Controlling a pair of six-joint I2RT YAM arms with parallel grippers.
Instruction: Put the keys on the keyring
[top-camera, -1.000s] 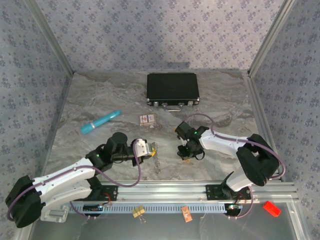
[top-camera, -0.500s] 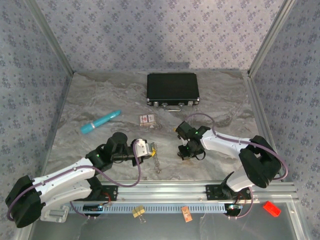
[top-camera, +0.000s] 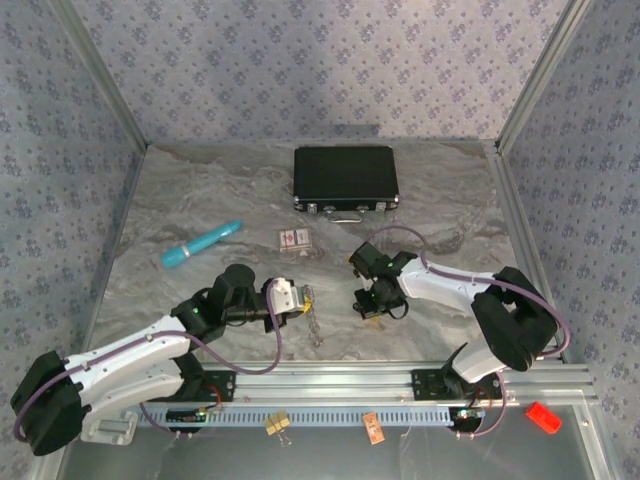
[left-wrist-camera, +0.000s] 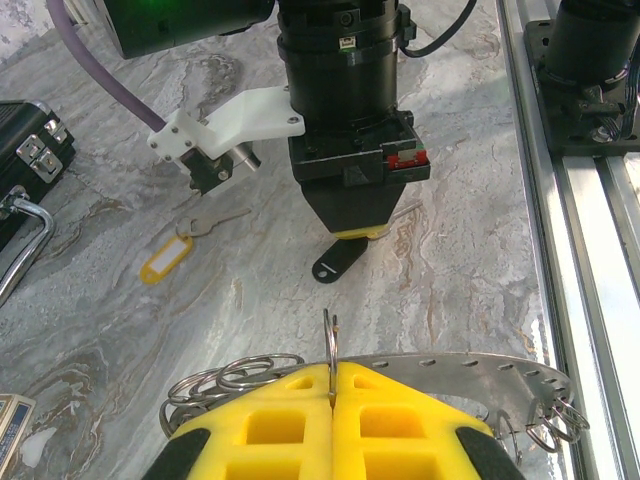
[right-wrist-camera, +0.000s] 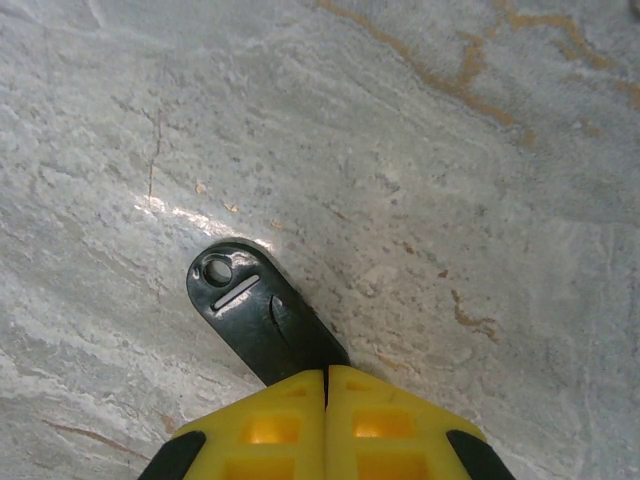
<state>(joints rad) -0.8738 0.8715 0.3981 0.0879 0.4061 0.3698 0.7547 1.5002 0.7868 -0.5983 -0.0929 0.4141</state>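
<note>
Left gripper (left-wrist-camera: 332, 382): yellow fingers pressed together on the keyring (left-wrist-camera: 330, 340), a thin metal loop standing upright on edge above the fingertips. Behind the fingers, a curved metal strip (left-wrist-camera: 450, 368) pierced with holes, and a cluster of spare rings (left-wrist-camera: 235, 373) at its left end. Right gripper (right-wrist-camera: 326, 385): jaws closed on a black tab (right-wrist-camera: 250, 305), its rounded end bearing a hole and a slot, low over the marble table (top-camera: 200, 200); whether this is a key cannot be told. Small silvery key (left-wrist-camera: 215, 221) joined to a yellow tag (left-wrist-camera: 165, 261): flat on the table, near the right gripper. Black case (top-camera: 345, 178): far side, closed.
</note>
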